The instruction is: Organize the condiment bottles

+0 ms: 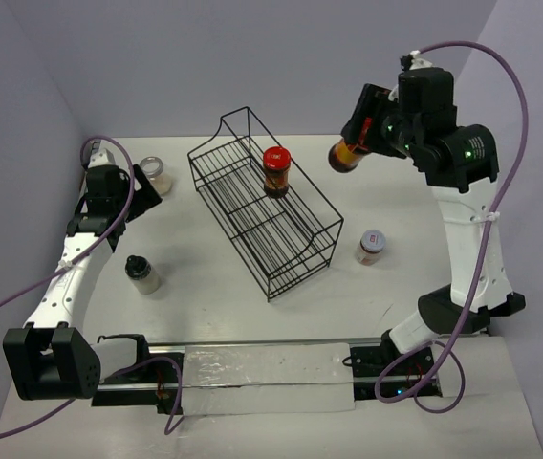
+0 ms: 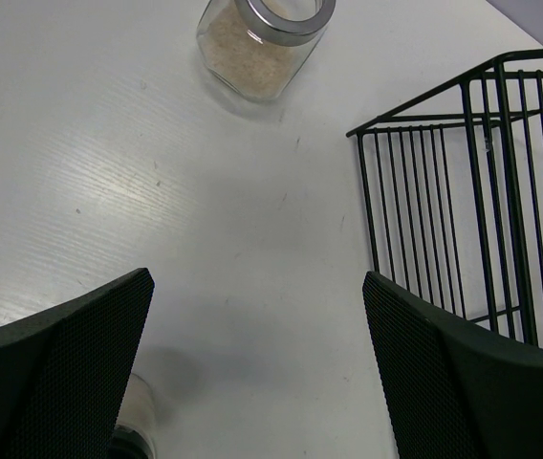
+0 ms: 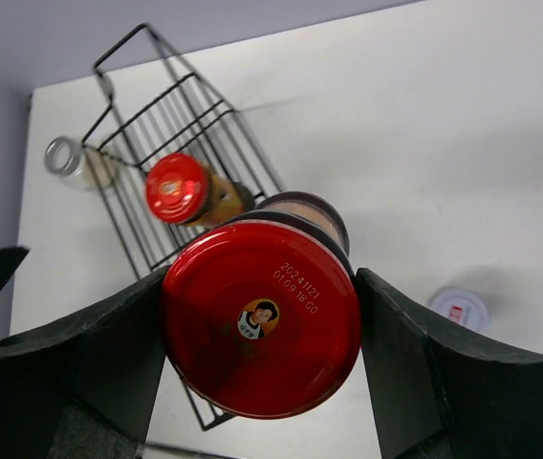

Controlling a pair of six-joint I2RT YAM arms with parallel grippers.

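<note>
My right gripper [image 1: 365, 134] is shut on a red-lidded jar [image 3: 262, 330] of dark brown contents, held tilted in the air to the right of the black wire rack [image 1: 262, 206]; the jar also shows in the top view [image 1: 346, 155]. A second red-lidded jar [image 1: 276, 170] stands in the rack and shows in the right wrist view [image 3: 181, 188]. A white-lidded jar [image 1: 371, 246] stands right of the rack. A black-capped clear jar [image 1: 141, 273] stands left of the rack. A clear jar with pale contents [image 2: 262, 43] stands at the back left. My left gripper [image 2: 257, 363] is open and empty above the table.
The rack's corner [image 2: 472, 191] is right of my left fingers. A metal rail [image 1: 252, 368] runs along the near edge between the arm bases. Purple walls close the back and left sides.
</note>
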